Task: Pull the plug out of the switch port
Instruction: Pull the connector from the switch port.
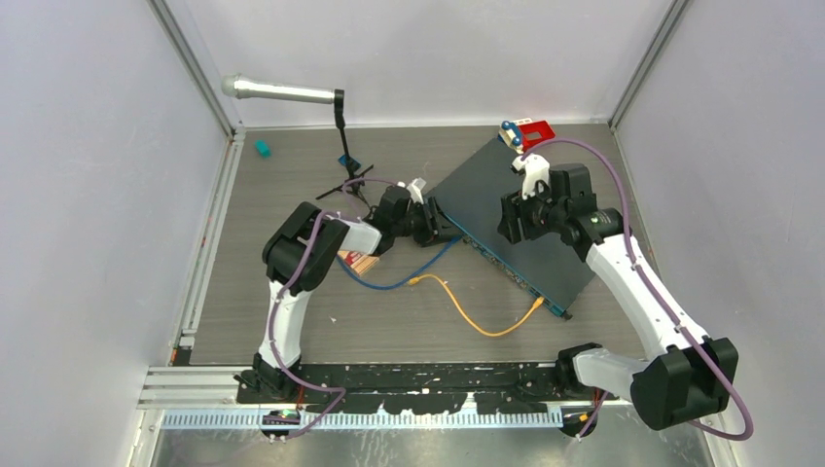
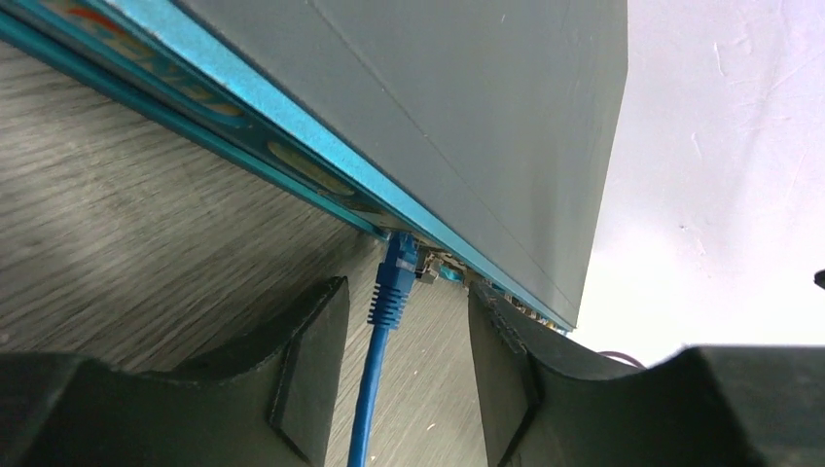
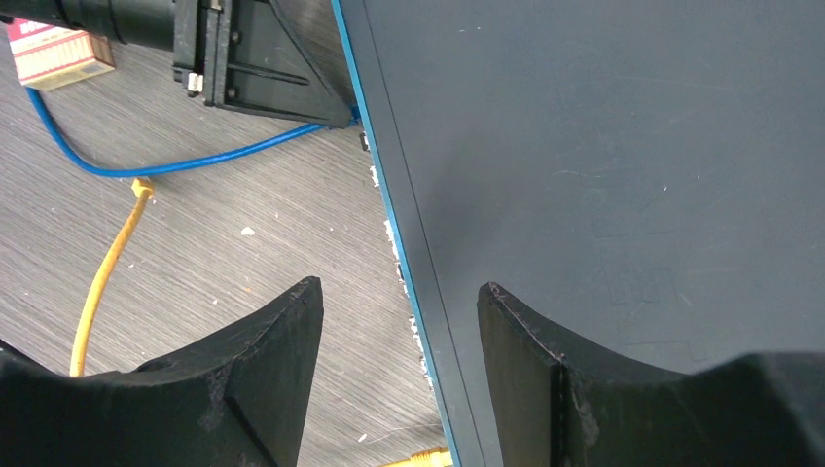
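The switch (image 1: 506, 219) lies slantwise on the table, a flat dark grey box with a thin blue front edge (image 2: 292, 146). A blue plug (image 2: 397, 277) sits in a port near that edge's left end, and its blue cable (image 1: 399, 282) trails back across the table. My left gripper (image 2: 407, 292) is open and straddles the plug, with a gap on each side. My right gripper (image 3: 399, 288) is open above the switch's front edge, one finger (image 3: 525, 360) over the grey top (image 3: 603, 175) and the other over the table.
A yellow cable (image 1: 477, 316) runs from a port near the switch's right end to a loose end on the table. A small box (image 1: 355, 261) lies under the left arm. At the back are a microphone on a stand (image 1: 282, 90), a teal piece (image 1: 262, 148) and a red toy (image 1: 530, 131).
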`<state>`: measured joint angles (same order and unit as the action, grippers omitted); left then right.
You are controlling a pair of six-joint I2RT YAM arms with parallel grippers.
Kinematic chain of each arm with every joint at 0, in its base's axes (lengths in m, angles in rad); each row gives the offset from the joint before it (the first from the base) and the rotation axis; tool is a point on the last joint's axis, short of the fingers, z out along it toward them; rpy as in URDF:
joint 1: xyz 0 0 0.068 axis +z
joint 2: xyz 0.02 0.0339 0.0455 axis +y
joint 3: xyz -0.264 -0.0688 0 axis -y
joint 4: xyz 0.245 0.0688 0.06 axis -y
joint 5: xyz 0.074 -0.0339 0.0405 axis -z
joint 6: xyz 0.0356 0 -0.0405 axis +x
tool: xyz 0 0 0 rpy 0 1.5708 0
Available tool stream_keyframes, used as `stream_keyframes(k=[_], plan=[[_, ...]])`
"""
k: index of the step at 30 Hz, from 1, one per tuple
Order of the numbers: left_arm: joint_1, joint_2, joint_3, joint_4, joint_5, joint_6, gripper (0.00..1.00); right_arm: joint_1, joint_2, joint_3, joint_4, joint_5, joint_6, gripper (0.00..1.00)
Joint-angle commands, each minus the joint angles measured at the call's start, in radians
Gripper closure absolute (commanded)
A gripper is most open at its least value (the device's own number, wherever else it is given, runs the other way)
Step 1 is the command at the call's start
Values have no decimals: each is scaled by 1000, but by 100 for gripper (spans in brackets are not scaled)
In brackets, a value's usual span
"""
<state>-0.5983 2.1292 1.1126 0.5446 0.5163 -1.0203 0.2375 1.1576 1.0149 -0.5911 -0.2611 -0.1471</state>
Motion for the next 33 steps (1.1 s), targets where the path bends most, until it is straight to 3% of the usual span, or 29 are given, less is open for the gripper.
stream_keyframes(k=[1,20,33], plan=[[-16,52,34,-120,-47,-15,50,-7,-40,-1,42,-22,12,36],[-44,114,43,-116,-54,-78,59,-16,-34,-4,39,-36,11,36],[-44,160,-19,111,-68,-116,65,-18,-28,-1,28,-52,6,36]])
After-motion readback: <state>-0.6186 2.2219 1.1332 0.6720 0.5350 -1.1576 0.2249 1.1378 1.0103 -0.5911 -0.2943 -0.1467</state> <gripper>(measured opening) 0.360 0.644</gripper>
